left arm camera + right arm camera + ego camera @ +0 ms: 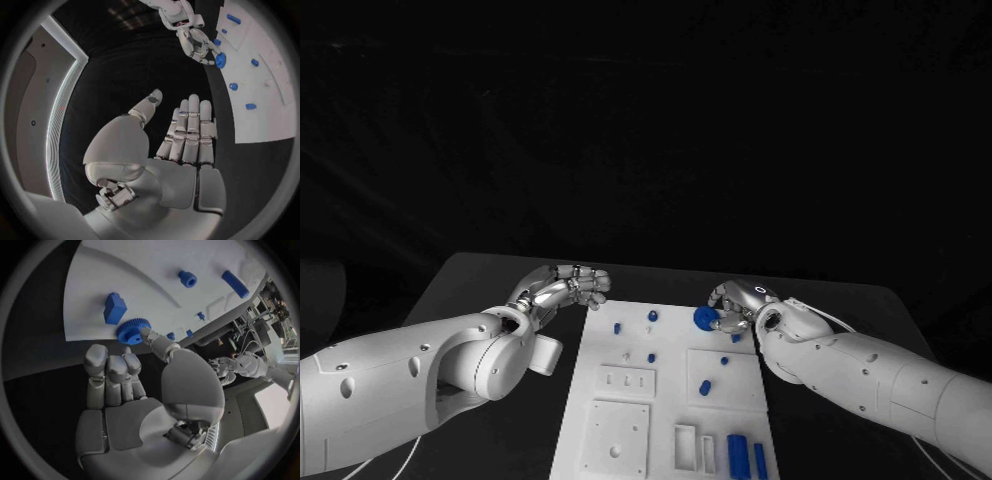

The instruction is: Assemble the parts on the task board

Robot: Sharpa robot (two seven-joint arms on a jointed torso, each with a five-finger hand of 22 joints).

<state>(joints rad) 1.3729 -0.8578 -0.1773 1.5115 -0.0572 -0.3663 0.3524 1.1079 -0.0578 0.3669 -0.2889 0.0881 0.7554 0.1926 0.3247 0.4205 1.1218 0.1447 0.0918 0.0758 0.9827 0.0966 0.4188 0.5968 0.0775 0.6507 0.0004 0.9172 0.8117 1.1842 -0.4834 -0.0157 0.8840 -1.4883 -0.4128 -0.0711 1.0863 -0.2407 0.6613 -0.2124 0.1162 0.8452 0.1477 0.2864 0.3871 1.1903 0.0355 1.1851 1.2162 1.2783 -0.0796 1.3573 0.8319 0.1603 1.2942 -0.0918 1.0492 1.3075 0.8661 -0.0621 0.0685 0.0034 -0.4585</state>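
The white task board (661,420) lies in the middle of the black table. My right hand (744,302) is at the board's far right edge and pinches a blue gear (707,317) between thumb and fingertips. The right wrist view shows the gear (131,331) at the board's (125,270) edge, with the thumb tip on its rim. My left hand (567,287) hovers beside the board's far left corner; its fingers (190,130) are stretched out and hold nothing. In the left wrist view the right hand (197,42) has the gear (220,60) at its fingertips.
Small blue parts stand on the board's far half (652,316) (705,386), and two blue bars (737,452) sit at its near right. A blue block (114,307) lies close to the gear. Bare black table (488,290) flanks the board.
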